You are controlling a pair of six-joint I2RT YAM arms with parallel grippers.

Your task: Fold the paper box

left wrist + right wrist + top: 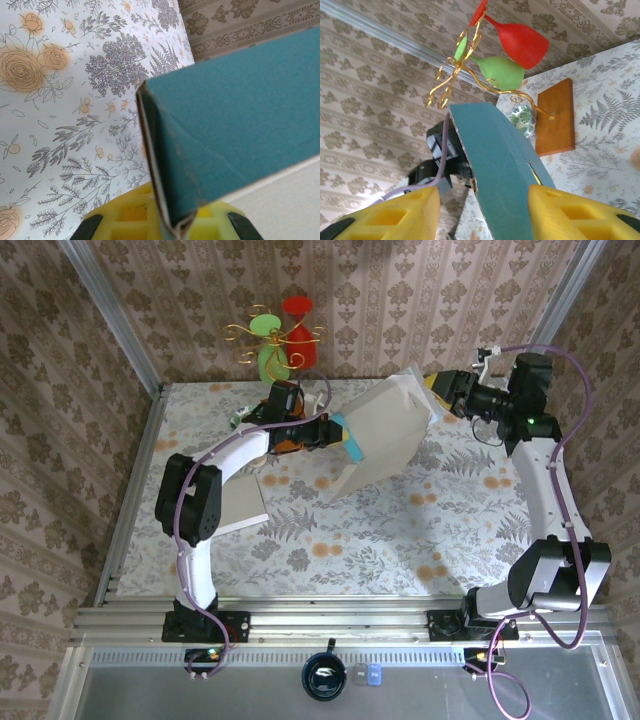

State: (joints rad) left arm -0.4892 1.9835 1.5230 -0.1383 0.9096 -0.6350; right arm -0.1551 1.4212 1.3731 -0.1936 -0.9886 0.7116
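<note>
Two arms meet over the table (400, 530) in the top view, the paper box (385, 435) held tilted by the left gripper (335, 430) at its teal left edge, the right gripper (437, 388) open at its upper right corner. Left wrist view: the jaws are clamped tight on a folded teal corner of the box (240, 110). Over to the right wrist: those jaws stand apart astride a teal flap of the box (500, 170), a gap showing on one side, red and green goblets (520, 45) behind.

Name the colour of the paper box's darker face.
Teal; the paper box shows best in left wrist view.
</note>
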